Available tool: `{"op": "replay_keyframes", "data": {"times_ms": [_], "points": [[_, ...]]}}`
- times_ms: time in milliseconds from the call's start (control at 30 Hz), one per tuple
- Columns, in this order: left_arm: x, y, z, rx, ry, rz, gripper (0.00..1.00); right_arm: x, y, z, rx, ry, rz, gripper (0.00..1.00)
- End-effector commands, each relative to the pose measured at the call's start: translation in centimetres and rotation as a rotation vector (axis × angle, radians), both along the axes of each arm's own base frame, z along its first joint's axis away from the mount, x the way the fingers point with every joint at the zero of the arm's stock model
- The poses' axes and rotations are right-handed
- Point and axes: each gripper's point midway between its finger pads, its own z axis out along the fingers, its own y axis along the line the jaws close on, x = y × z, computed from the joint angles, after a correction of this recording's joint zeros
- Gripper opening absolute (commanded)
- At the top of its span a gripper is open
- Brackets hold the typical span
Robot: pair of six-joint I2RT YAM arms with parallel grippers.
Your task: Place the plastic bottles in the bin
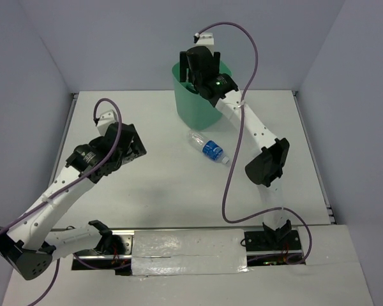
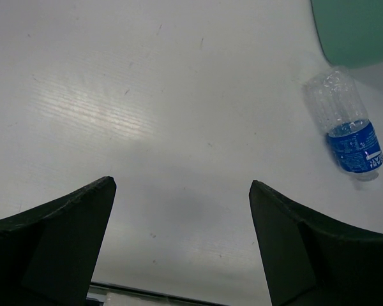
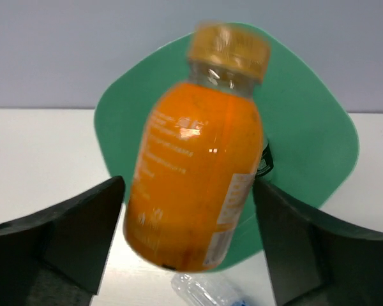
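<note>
Orange bottle (image 3: pixel 193 159) is seen between the fingers of the right gripper (image 3: pixel 188 183), cap up and tilted, directly over the mouth of the bin (image 3: pixel 319 146). The bottle is motion-blurred, mostly at the cap. Both finger pads sit right at its sides, but it is already let go.

A small dark item with a green label is glimpsed inside the bin beside the orange bottle – too hidden to identify.

Blue-label bottle (image 1: pixel 210 150) is found lying on its side on the table (image 1: pixel 147 185), just beside the bin's base.

From above, the right gripper (image 1: pixel 200 69) is seen above the bin (image 1: pixel 185 105) at the far side of the table.

Left gripper (image 2: pixel 182 185) is spread wide with nothing between its fingers – held over bare table, well apart from the blue-label bottle (image 2: pixel 348 124).
</note>
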Motion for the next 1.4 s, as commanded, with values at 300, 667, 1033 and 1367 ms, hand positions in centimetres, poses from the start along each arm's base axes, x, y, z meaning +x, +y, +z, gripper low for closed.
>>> {"op": "replay_keyframes", "data": {"times_ms": [300,667,1033,1367], "points": [[-0.4,1.2,0.2,0.032,-0.003,0.020,0.99,-4.9,-4.0,9.5,0.123,-0.124,0.033,1.00],[1.9,0.7,0.0,0.073,-0.004,0.016,0.99,-17.5,-8.8,-8.8,0.008,0.204,0.179,1.00],[2.7,-0.1,-1.2,0.066,0.022,0.002,0.99,-17.0,-7.3,-21.8,-0.204,0.458,0.304,1.00],[2.3,0.6,-1.2,0.083,0.030,0.015,0.99,-12.1,-6.3,-27.3,-0.430,0.534,0.339,1.00]]}}
